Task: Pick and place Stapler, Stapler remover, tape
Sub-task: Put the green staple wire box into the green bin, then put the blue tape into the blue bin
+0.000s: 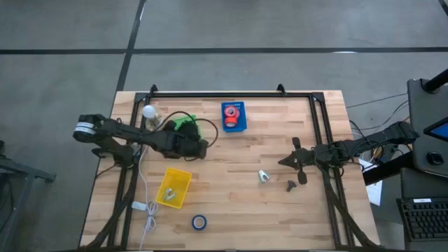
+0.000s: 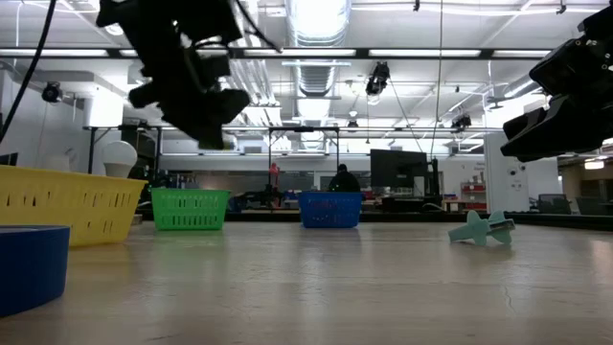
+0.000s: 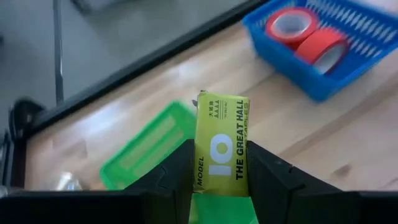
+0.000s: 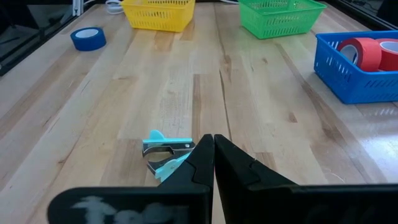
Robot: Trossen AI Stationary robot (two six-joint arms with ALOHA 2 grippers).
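Left gripper [image 3: 217, 180]: fingers clamped on a yellow staple box [image 3: 222, 146], one dark finger on each long side, printed face toward the wrist camera ("10 THE GREAT HALL" legible). In the high view this gripper [image 1: 198, 148] sits centre-left of the frame, held above the table, over the green basket [image 1: 185, 123]. The wrist view shows the green basket [image 3: 152, 146] below and behind the held box.

Right gripper [image 4: 214, 155]: fingers pressed together, tips meeting, nothing between them. High view places it [image 1: 287, 161] right of centre, above bare wood. Just ahead of the tips lies a pale teal staple remover [image 4: 165, 153], flat on the table and not touched; same item in the high view [image 1: 263, 176] and at right in the low view [image 2: 484, 228].

Tape: two red rolls [image 4: 372, 52] in the blue basket [image 4: 348, 81] (upper centre of the high view [image 1: 234, 127]); a third may lie hidden under them, cannot confirm. One blue roll [image 1: 199, 222] lies loose on the table at the lower centre of the high view, well apart from both grippers; it fills the lower-left corner of the low view [image 2: 29, 264].

Yellow basket [image 1: 175, 185] sits lower left of centre, holding a small pale item, too small to identify. A small dark object [image 1: 291, 185] lies on the wood below the right gripper.
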